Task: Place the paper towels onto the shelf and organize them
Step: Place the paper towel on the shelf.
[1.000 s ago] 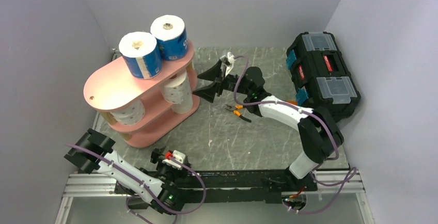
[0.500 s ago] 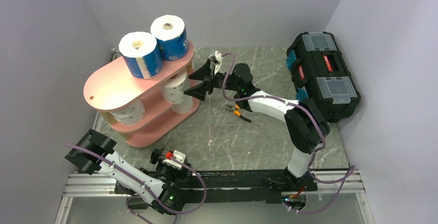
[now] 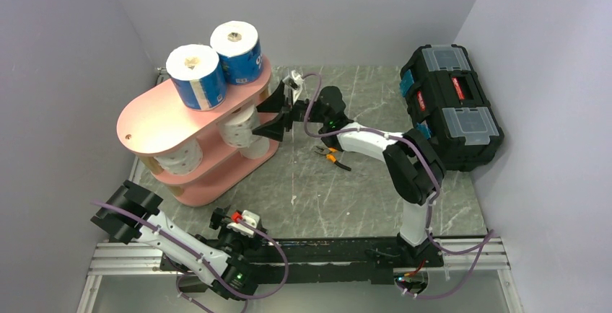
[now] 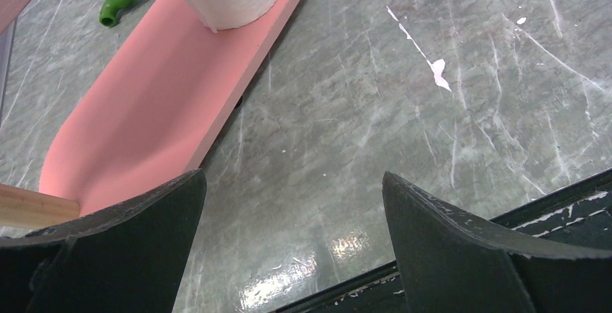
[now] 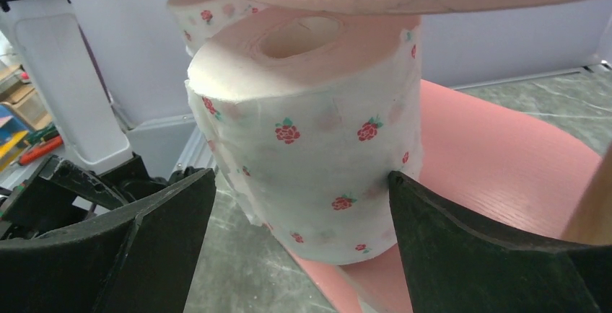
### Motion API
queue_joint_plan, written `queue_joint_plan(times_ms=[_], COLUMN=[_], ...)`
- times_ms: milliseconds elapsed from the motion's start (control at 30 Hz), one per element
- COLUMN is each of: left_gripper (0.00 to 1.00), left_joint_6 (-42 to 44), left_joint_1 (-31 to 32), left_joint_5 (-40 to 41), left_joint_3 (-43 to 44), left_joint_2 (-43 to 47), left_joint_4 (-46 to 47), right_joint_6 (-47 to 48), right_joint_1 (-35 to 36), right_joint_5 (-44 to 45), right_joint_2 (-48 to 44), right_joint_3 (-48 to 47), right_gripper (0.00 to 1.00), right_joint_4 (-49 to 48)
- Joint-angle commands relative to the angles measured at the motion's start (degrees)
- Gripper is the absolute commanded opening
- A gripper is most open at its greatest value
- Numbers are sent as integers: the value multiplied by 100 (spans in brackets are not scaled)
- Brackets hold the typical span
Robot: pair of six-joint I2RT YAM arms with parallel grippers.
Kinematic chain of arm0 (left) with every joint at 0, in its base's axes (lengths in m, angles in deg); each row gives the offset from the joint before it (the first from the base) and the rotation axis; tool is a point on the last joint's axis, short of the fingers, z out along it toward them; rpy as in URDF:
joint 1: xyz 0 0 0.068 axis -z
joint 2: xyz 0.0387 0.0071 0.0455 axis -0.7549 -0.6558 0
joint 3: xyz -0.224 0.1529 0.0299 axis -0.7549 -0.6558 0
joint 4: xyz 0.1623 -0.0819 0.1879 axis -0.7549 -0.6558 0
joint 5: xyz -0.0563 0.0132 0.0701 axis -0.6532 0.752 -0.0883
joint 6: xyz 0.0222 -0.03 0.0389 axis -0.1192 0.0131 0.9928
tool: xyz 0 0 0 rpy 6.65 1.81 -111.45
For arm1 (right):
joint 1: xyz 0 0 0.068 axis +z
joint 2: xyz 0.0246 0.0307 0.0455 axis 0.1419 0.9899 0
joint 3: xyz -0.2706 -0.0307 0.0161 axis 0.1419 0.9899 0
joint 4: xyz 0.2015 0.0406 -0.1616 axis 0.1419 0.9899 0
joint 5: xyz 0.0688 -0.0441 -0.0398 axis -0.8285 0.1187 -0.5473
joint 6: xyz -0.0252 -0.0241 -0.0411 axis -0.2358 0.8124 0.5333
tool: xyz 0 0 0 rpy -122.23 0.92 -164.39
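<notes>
here, look first at the rose-print roll point(image 5: 310, 133): upright on a pink board of the shelf point(image 5: 498, 154), tucked under the board above, at the end nearest the right hand point(image 5: 301, 177). cannot tell from the wrist view which lower tier. flanked by that hand's black fingers point(image 5: 130, 241), spread wide, one on each side, gripping nothing; touching or just clear, hard to say.

probably weighs next to nothing. soft, squashy quilted paper wound on a hollow core, so likely to dent under a hard pinch, yet fibrous enough not to slip. best taken across the round wall at mid-height with a gentle squeeze, or nudged low down to avoid tipping. mind the outer sheet at the lower left, seemingly loose and ragged, apt to snag.

on the top board point(image 3: 155, 115), note a blue-wrapped roll point(image 3: 206, 86) and its twin point(image 3: 242, 57), side by side; slicker film there, by the look of it. below that board, a speckled roll point(image 3: 180, 156).

smooth matt pink ovals on pale wooden posts for the shelf; glossy grey marbled desk point(image 3: 346, 197).

left hand point(image 4: 292, 179) low over the desk beside the bottom board, likewise wide and empty.
</notes>
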Motion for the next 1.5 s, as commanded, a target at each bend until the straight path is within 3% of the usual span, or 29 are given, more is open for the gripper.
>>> queue_joint_plan(times_ms=[0, 1467], left_gripper=[99, 99], left_joint_6=[-1573, -1639], left_joint_1=[67, 149], left_joint_5=[3, 57], left_joint_3=[90, 54], left_joint_2=[-27, -36], left_joint_4=[-97, -93], right_joint_6=[-165, -170], right_joint_1=[132, 651], right_joint_5=[-570, -680], right_joint_2=[137, 729], right_joint_3=[-409, -1160], right_gripper=[91, 89], right_joint_4=[-466, 39])
